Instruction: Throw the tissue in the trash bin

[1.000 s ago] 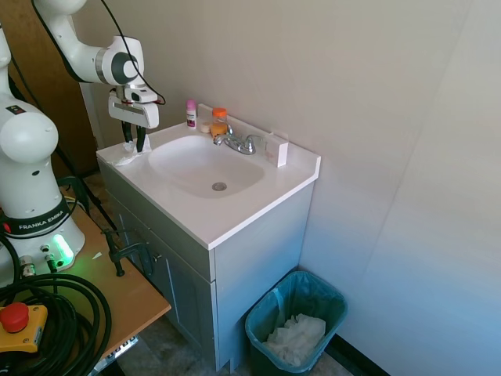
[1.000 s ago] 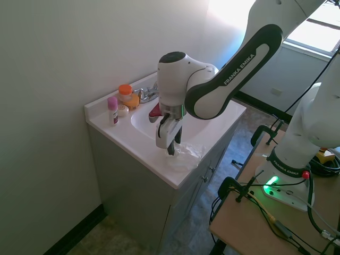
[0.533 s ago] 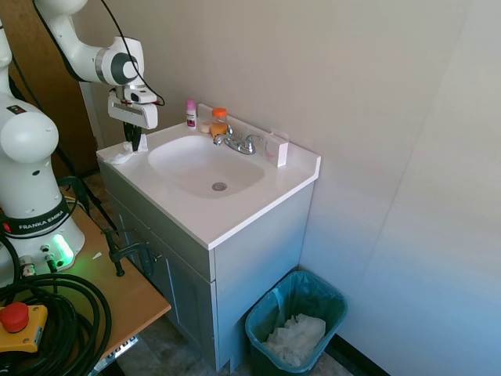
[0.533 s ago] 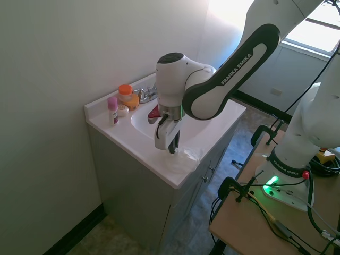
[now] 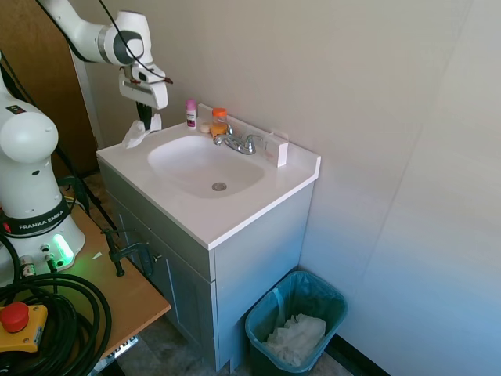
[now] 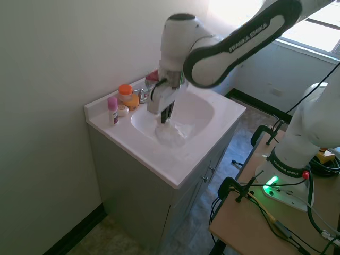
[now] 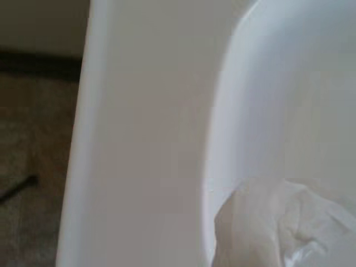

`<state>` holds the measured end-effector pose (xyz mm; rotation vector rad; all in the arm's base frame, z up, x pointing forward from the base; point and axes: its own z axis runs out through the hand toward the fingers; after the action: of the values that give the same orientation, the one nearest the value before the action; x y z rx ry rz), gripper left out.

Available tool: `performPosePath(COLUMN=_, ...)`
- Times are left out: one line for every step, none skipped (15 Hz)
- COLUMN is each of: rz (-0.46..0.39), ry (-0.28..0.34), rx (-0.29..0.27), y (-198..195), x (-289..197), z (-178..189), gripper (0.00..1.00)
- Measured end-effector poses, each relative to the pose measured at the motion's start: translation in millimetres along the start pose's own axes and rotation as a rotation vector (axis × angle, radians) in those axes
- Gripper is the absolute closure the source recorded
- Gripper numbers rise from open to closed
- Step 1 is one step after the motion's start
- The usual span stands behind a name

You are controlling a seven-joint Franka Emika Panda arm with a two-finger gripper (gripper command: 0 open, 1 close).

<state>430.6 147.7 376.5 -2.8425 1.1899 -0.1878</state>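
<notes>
Arm: reaches in from the upper left of the first exterior view, wrist pointing straight down above the counter (image 5: 235, 223).
Gripper (image 5: 145, 121): fingers clamped on the tissue (image 5: 136, 135), holding it clear of the counter by the sink's (image 5: 205, 166) edge.
Tissue: hangs crumpled below the fingertips, upper left of frame; it also shows in the wrist view (image 7: 278, 228).
Trash bin (image 5: 296, 319): on the floor, lower right of frame, white paper inside.

The tissue (image 5: 135, 133) hangs from the hand (image 5: 146, 119) above the worktop (image 5: 235, 211) corner beside the sink (image 5: 200, 166); the trash bin (image 5: 296, 325) stands on the floor beside the cabinet (image 5: 188, 282).
</notes>
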Motion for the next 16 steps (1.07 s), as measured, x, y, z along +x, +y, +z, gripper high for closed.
performPosePath(rz=0.054, ry=0.035, rx=0.047, y=13, x=30, z=-31, gripper=1.00)
performPosePath(rz=0.115, ry=0.070, rx=0.091, y=28, x=61, z=-59, gripper=1.00)
performPosePath(rz=0.175, ry=0.102, rx=0.128, y=48, x=94, z=-82, gripper=1.00)
performPosePath(rz=0.244, ry=0.128, rx=0.154, y=72, x=130, z=-99, gripper=1.00)
performPosePath(rz=0.311, ry=0.146, rx=0.173, y=97, x=162, z=-109, gripper=1.00)
performPosePath(rz=0.375, ry=0.159, rx=0.189, y=122, x=191, z=-115, gripper=1.00)
performPosePath(rz=0.441, ry=0.172, rx=0.196, y=149, x=219, z=-117, gripper=1.00)
performPosePath(rz=0.509, ry=0.186, rx=0.196, y=173, x=242, z=-116, gripper=1.00)
performPosePath(rz=0.572, ry=0.202, rx=0.196, y=195, x=263, z=-111, gripper=1.00)
performPosePath(rz=0.635, ry=0.219, rx=0.192, y=218, x=283, z=-104, gripper=1.00)
performPosePath(rz=0.694, ry=0.232, rx=0.182, y=240, x=300, z=-96, gripper=1.00)
performPosePath(rz=0.746, ry=0.241, rx=0.168, y=261, x=317, z=-86, gripper=1.00)
performPosePath(rz=0.792, ry=0.250, rx=0.154, y=280, x=333, z=-77, gripper=1.00)
performPosePath(rz=0.838, ry=0.258, rx=0.137, y=299, x=349, z=-65, gripper=1.00)
performPosePath(rz=0.879, ry=0.260, rx=0.121, y=314, x=364, z=-52, gripper=1.00)
performPosePath(rz=0.912, ry=0.259, rx=0.104, y=325, x=379, z=-36, gripper=1.00)
